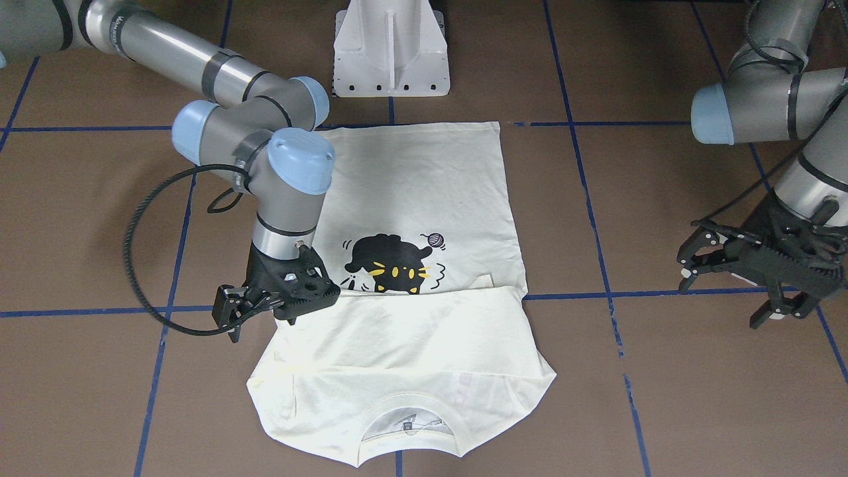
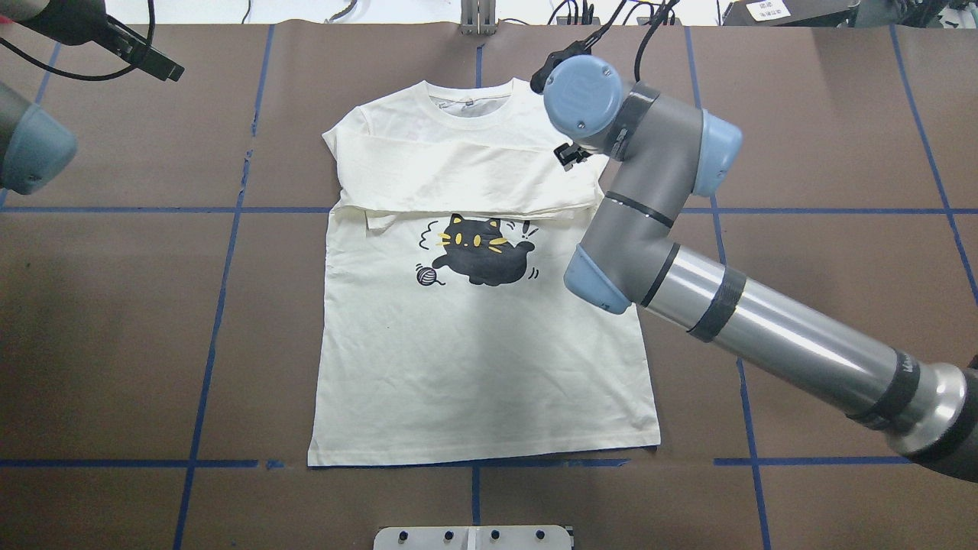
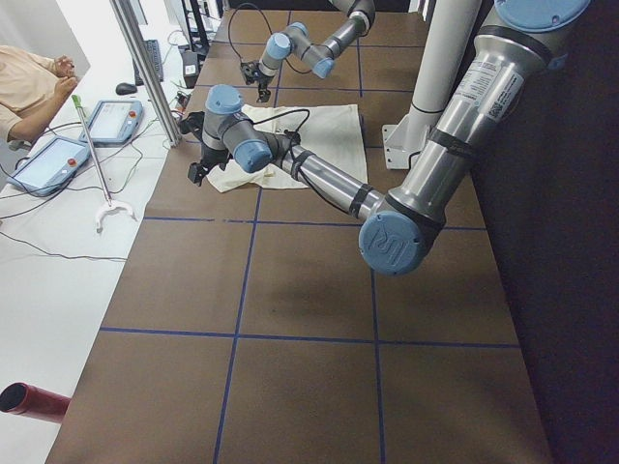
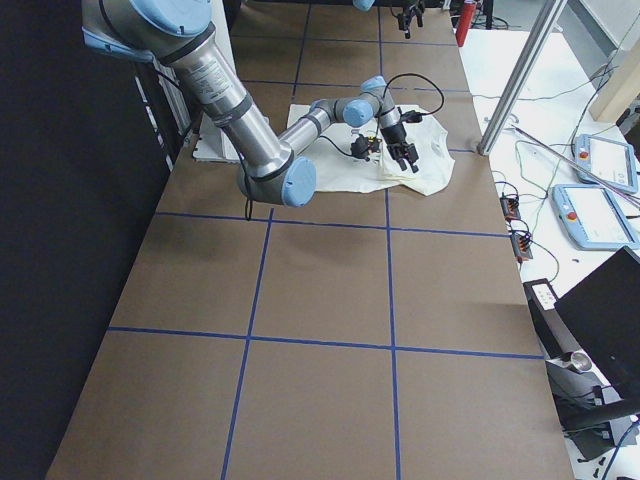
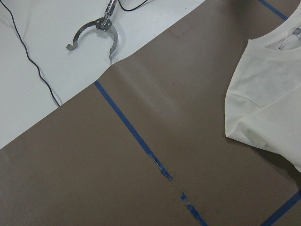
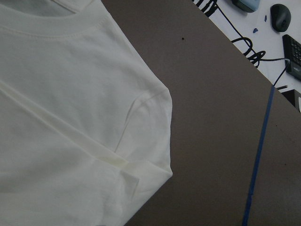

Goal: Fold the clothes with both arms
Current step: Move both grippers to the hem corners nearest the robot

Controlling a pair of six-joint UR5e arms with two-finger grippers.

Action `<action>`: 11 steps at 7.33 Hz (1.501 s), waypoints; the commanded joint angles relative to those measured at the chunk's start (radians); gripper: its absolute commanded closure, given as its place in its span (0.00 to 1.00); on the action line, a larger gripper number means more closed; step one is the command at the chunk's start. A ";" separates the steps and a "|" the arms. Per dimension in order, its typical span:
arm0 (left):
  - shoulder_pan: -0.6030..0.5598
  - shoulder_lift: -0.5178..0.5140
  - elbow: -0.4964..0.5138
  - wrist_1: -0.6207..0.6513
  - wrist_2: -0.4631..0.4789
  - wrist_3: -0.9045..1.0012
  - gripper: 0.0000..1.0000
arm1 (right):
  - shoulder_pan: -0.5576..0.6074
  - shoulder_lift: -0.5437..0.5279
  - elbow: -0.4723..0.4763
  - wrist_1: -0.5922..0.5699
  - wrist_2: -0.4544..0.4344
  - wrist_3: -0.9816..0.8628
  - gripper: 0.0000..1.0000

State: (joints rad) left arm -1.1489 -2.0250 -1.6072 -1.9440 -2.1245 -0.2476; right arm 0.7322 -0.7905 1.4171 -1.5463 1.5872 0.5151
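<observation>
The shirt lies flat and print-up in the middle of the table, its sleeves laid across the chest in a band, probably to square it off for folding the body. There is one shirt and two grippers. The right gripper hangs low at the shoulder edge, its jaws open, while the left gripper hovers well aside, jaws spread and empty.

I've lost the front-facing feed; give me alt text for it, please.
A cream-white shirt lies flat on the brown table, collar nearest the camera, sleeves folded across the chest beside a black cat print. The right gripper is low over the shirt's edge on the view's left; the left gripper hangs clear of it on the view's right, fingers open.
</observation>
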 commanded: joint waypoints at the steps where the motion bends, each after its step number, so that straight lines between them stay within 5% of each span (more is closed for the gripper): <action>1: 0.072 0.093 -0.156 0.002 0.009 -0.231 0.00 | 0.058 -0.121 0.194 0.040 0.242 0.157 0.00; 3: 0.191 0.176 -0.329 0.000 0.064 -0.493 0.00 | 0.055 -0.334 0.423 0.131 0.354 0.313 0.00; 5: 0.398 0.201 -0.431 0.000 0.186 -0.779 0.00 | -0.041 -0.519 0.543 0.320 0.343 0.644 0.00; 7: 0.602 0.204 -0.479 0.000 0.308 -1.011 0.00 | -0.162 -0.722 0.627 0.527 0.247 0.816 0.00; 9: 0.814 0.259 -0.517 0.002 0.495 -1.204 0.02 | -0.346 -0.875 0.747 0.528 0.070 0.952 0.01; 11: 0.938 0.316 -0.516 0.002 0.616 -1.405 0.36 | -0.476 -0.903 0.769 0.519 -0.073 1.129 0.09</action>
State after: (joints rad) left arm -0.2870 -1.7381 -2.1213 -1.9429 -1.5799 -1.5386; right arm 0.3358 -1.6718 2.1698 -1.0232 1.6014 1.5371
